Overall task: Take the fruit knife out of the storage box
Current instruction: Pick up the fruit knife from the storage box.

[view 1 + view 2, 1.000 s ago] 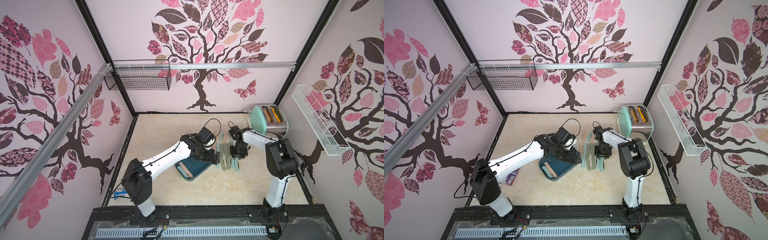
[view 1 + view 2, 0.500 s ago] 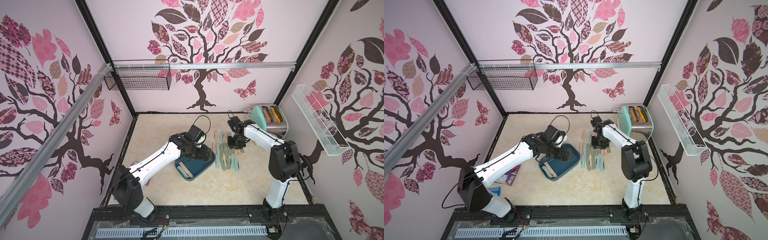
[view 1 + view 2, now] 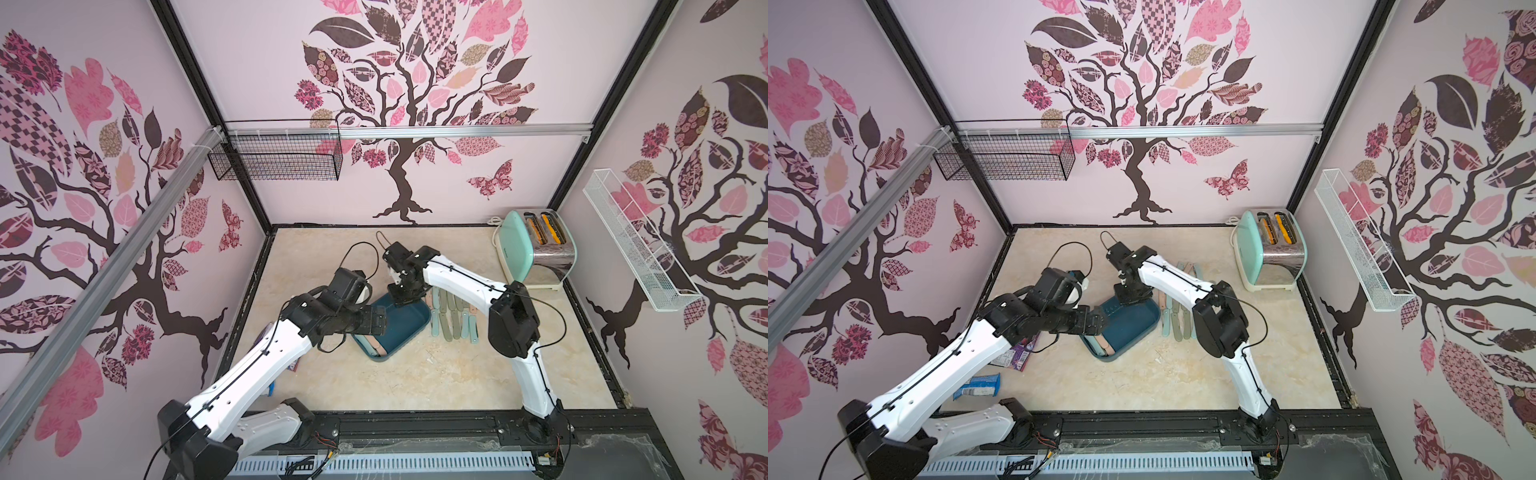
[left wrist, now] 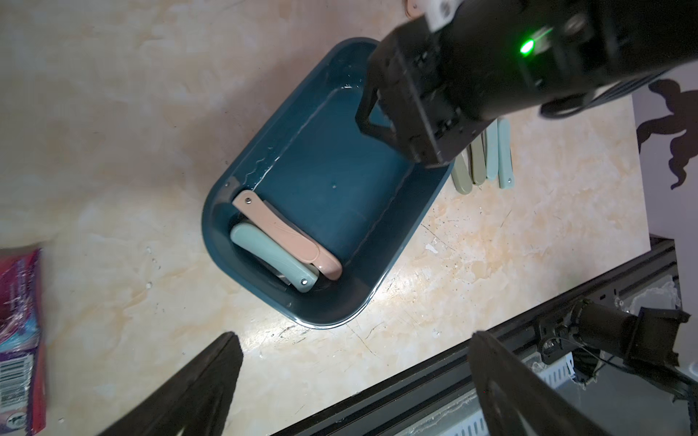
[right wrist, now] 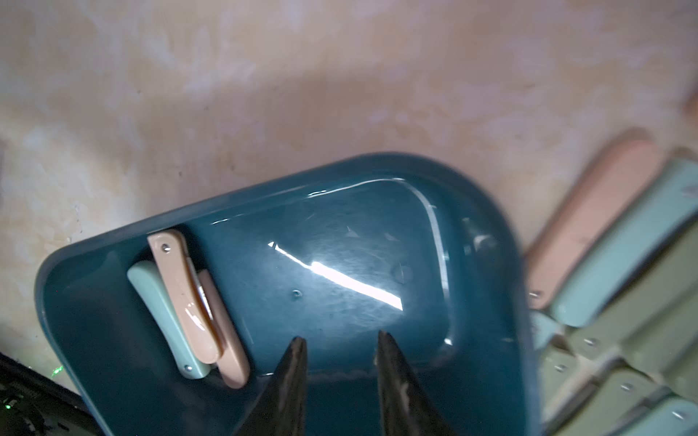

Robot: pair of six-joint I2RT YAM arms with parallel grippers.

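Black fingers of the right gripper (image 5: 340, 338) were seen partly apart, nothing between them, over the storage box (image 5: 332, 245). The left gripper (image 4: 353, 336) was held wide open and empty beside it. A pink fruit knife (image 5: 181, 294) and a mint fruit knife (image 5: 162, 313) were seen stacked inside.

right gripper (image 5: 340, 337) moved over storage box (image 5: 355, 171)

Mint toaster (image 3: 519, 251), black wire basket (image 3: 276, 160)
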